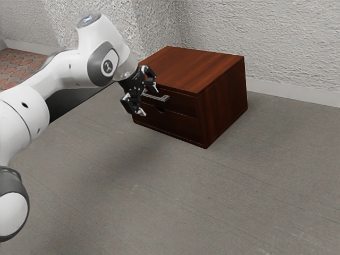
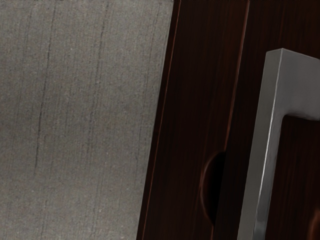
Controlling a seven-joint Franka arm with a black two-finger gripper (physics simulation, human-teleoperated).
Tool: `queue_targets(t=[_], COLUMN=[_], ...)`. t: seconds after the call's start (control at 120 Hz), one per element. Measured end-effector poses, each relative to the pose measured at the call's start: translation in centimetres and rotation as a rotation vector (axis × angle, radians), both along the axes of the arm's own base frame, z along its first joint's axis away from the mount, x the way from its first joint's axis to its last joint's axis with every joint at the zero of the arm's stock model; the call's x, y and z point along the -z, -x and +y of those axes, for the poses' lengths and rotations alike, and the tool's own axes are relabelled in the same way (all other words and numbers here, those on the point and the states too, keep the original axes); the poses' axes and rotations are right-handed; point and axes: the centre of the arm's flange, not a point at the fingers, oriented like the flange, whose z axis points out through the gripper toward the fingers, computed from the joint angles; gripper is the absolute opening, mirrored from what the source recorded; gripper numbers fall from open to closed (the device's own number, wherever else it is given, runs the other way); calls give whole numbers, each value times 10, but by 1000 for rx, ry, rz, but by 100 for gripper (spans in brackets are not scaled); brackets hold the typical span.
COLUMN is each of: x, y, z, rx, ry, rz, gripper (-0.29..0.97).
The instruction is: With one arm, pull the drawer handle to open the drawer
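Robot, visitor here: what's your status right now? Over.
Black two-finger gripper open, straddling the silver metal bar handle. Upper drawer of the dark wooden cabinet looks shut. Nothing blocking the pull.

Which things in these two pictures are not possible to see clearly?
Exterior view: the gripper covers the near end of the handle.
Wrist view: the picture's edge cuts off the handle.
Exterior view: the back and far side of the cabinet are turned away.
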Motion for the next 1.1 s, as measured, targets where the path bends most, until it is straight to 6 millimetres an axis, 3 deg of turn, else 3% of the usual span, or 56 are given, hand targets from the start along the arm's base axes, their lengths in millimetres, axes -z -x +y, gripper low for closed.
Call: queue_targets(t=[0.208, 0.667, 1.1], x=[1, 6, 4], y=[0, 4, 23], z=[7, 7, 7], rx=[1, 9, 5], ry=[-6, 8, 8], rz=[-10, -2, 23], gripper=[67, 39, 23])
